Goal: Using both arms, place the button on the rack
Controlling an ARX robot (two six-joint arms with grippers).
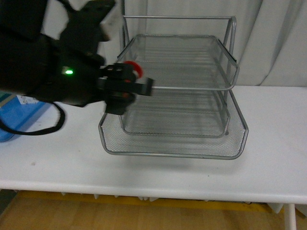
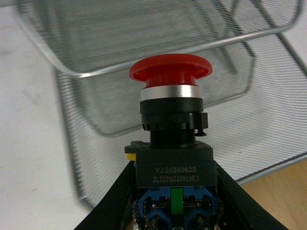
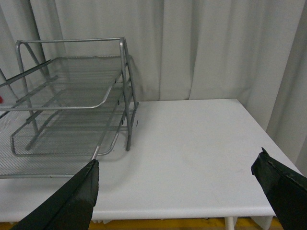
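Button (image 2: pixel 170 81) held just beside the front left corner of the rack (image 1: pixel 192 88), at its upper tier. Its boxy body is clamped in the left gripper (image 1: pixel 125 87). Judged light, rigid, hard plastic — flat body sides offer the hold, while the round cap would slip. Right gripper (image 3: pixel 175 191) spread wide, empty — apart from the rack.

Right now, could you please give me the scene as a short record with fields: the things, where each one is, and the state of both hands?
button: red cap, dark body, held in the air, cap pointing toward the rack, not yet on it
rack: silver wire mesh, three tiers, standing on the white table
left hand: shut on the button, near the left front corner of the top tier
right hand: open, empty, above the table, apart from the rack
other: blue tray at the far left of the table
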